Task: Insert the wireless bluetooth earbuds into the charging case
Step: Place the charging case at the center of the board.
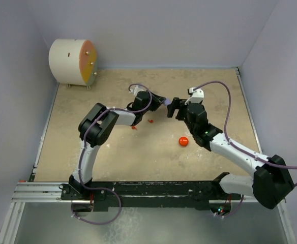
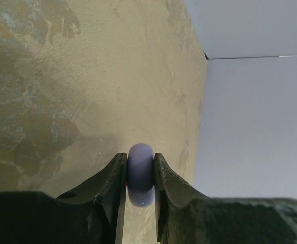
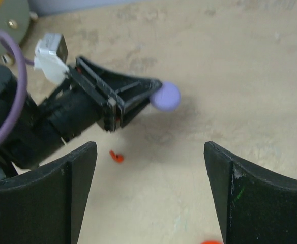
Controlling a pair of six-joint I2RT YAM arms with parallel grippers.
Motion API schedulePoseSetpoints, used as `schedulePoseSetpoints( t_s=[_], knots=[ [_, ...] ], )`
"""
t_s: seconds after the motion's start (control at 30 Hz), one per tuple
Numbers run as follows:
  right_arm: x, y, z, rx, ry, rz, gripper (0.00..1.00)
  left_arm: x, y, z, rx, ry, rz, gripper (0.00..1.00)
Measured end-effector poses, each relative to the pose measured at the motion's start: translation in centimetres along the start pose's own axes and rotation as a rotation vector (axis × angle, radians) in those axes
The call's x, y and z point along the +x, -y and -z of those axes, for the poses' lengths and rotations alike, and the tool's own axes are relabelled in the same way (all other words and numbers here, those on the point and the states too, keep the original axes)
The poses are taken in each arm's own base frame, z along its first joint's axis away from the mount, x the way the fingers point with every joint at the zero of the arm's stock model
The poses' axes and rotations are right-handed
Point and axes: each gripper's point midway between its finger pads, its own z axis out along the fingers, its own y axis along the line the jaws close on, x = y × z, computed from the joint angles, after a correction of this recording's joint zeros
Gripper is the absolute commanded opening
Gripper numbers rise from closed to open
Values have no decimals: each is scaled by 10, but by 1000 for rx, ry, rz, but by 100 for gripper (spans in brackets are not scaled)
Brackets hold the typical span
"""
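In the top view, the left gripper is clamped on a lavender case raised near the middle of the table. The right gripper faces it from the 4 o'clock side, just beside it. Two red earbuds lie loose on the table at about 7 o'clock from the held case. A red case sits alone at about 5 o'clock. A cream drum stands at the table's 10 o'clock corner. No lavender earbuds can be made out.

The left wrist view shows the lavender case pinched edge-on between the left arm's two fingers. It appears shut, and nothing is visibly seated in it.

In the right wrist view, the right gripper stands wide apart with nothing between its fingers. The left gripper and the lavender case are at 12 o'clock. One of the red earbuds lies at 7 o'clock on the bare table.

Judging from this, the task is at an early stage. One case is picked up, no earbud is visibly inserted, and opening a case and loading the earbuds remain to be done.
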Motion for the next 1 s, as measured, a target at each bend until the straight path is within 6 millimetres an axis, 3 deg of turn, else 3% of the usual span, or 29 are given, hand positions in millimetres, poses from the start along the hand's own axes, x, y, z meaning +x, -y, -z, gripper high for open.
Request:
schedulePoseSetpoints(
  t_s=[0.13,0.43,0.67,1.0],
  knots=[
    [35,7,8,31,-141,-35,87,2,-4,-5,-9,-14,-8,2],
    [84,19,27,87,-329,-108,88,-3,-16,-11,-32,-40,-22,23],
    [105,29,38,138,-399,-143,88,-11,-26,-13,-56,-62,-18,38],
    [132,40,53,204,-487,-171,89,-14,-9,-23,-30,-105,-40,47]
  ],
)
